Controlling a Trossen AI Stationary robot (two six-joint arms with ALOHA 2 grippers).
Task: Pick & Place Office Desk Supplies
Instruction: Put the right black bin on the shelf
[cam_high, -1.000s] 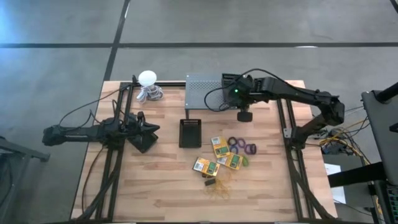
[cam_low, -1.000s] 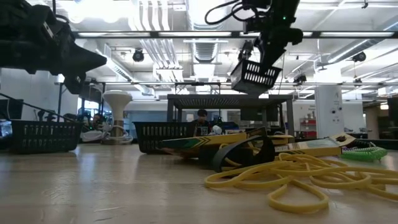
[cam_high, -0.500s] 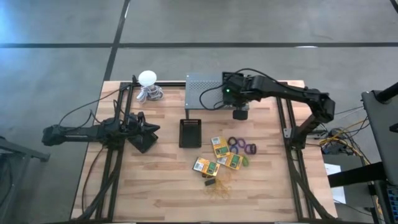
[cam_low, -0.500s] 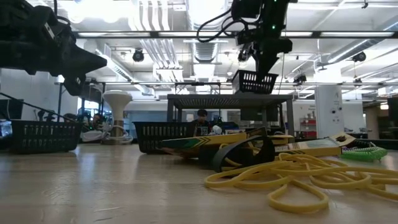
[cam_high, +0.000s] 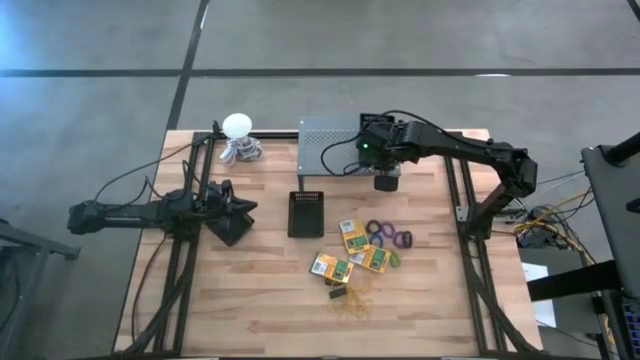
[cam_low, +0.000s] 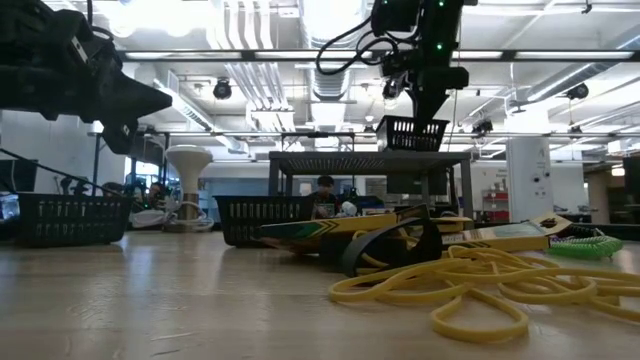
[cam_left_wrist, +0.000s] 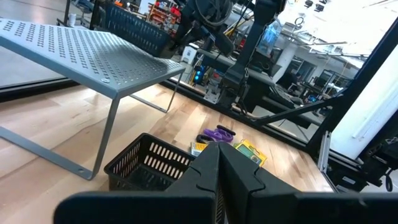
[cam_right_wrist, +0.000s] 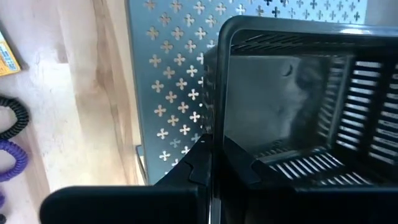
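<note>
The right gripper (cam_high: 386, 180), jaws clamped on a small black basket's (cam_low: 411, 133) wall, now holds it level over the stand's (cam_high: 327, 147) right end. The left gripper (cam_high: 243, 207) waits closed near the desk's left edge. Supplies (cam_high: 360, 252) remain right of centre.

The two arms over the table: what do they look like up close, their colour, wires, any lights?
Both arms are dark, nearly black, built from jointed segments. The right arm carries looping black cables and a small green light near its wrist; the left arm trails a thin cable off the table. Each ends in two flat, angular dark fingers, seen on the left gripper and the right gripper.
</note>
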